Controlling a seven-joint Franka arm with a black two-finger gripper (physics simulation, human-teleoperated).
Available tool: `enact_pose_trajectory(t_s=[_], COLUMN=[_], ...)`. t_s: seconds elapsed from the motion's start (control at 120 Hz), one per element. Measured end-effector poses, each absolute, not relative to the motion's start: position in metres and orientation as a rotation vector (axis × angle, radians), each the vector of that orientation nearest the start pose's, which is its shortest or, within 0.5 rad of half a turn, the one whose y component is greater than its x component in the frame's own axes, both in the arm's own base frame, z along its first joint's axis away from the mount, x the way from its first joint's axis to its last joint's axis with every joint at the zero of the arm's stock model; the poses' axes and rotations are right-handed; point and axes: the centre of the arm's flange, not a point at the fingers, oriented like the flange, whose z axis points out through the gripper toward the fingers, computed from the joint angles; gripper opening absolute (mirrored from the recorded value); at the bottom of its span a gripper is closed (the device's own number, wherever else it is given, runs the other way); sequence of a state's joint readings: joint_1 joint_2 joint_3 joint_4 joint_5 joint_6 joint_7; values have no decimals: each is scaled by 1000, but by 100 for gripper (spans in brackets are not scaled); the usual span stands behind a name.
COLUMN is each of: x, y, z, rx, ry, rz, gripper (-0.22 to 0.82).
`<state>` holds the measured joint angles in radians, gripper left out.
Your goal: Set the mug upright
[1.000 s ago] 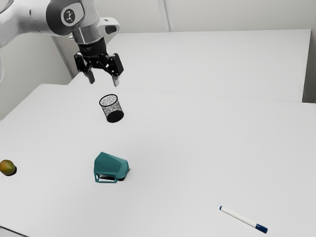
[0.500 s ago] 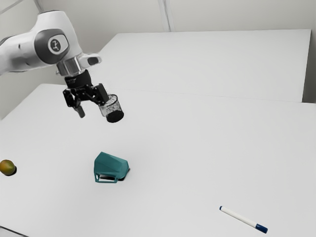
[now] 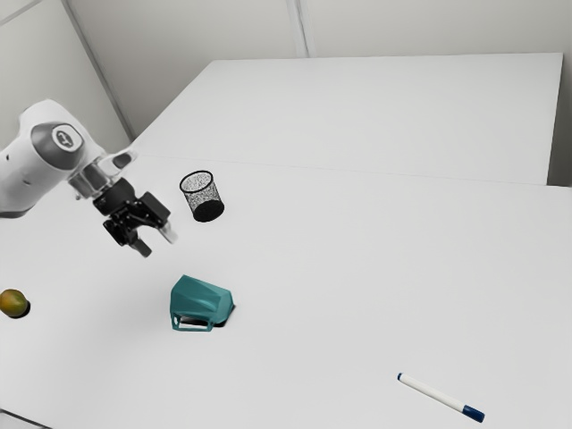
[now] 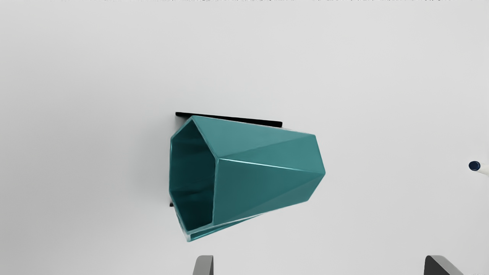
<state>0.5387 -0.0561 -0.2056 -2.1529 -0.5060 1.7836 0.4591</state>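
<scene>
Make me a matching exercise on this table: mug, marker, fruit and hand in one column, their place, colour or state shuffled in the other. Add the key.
Column one
1. Mug
2. Marker
3. Fruit
4. Hand

Column two
A. At the exterior view's left edge
B. Open, its fingers apart
C. Teal, lying on its side
D. White with dark blue ends

Right pairs: 1-C, 2-D, 3-A, 4-B

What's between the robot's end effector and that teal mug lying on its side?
Nothing: in the exterior view, the stretch from the open end effector to the mug is bare white tabletop.
</scene>
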Motion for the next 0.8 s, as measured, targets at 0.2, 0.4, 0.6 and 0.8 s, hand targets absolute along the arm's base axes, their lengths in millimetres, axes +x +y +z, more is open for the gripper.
enact_pose_trajectory(t_s=[0.2, 0.4, 0.6, 0.8], x=[475, 472, 476, 480], y=[144, 154, 148, 142], z=[363, 328, 306, 294], rx=[2487, 2432, 2381, 2335], ry=[43, -43, -126, -152], rz=[-112, -102, -93, -41], gripper=[60, 60, 60, 60])
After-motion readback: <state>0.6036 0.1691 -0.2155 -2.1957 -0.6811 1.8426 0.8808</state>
